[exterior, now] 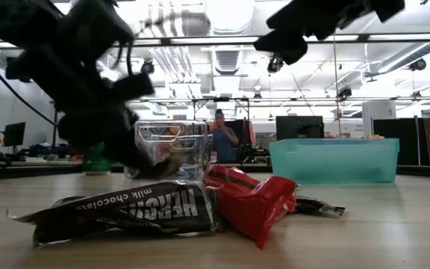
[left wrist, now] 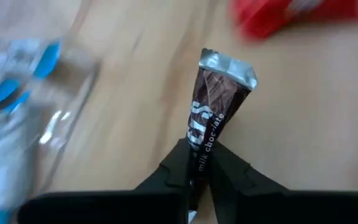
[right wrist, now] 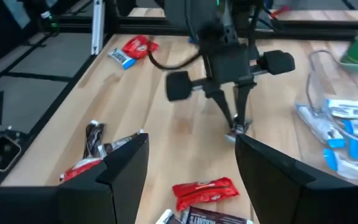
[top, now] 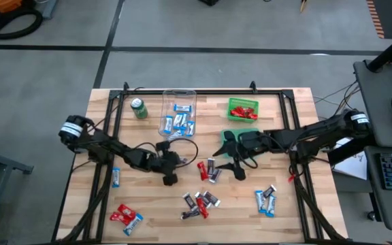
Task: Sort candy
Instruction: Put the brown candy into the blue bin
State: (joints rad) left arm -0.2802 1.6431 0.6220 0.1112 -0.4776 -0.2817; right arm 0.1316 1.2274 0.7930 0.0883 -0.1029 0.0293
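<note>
A: Which step is this?

B: A pick, I'd say. The left gripper [top: 171,168] sits near the table's middle, and its wrist view shows the fingers [left wrist: 178,171] clenched on one end of a black bar [left wrist: 211,107] marked "milk chocolate". The bar's silver crimped end points away from the gripper.

A: And the right one?

B: The right gripper [top: 235,158] hangs at about three o'clock from the left one, jaws partly open, grasping nothing. It looks across at the left gripper [right wrist: 236,122].

A: Where does the rest of the candy lie?

B: Scattered. A mixed pile [top: 200,203] at five o'clock from the left gripper, two blue ones [top: 265,200] further right, a red-and-blue lot [top: 126,216] at seven o'clock, one blue bar [top: 116,177] at nine. Blue ones already lie in the clear bin [top: 179,111] at twelve o'clock, red ones in the green basket [top: 242,109] at one.

A: So what next?

B: Lift, I'd judge, then carry the black bar to a container. The teal bin [top: 248,131] looks likeliest, but I cannot tell for sure. The pinch is on the wrapper's end, so a slow lift seems wise.
</note>
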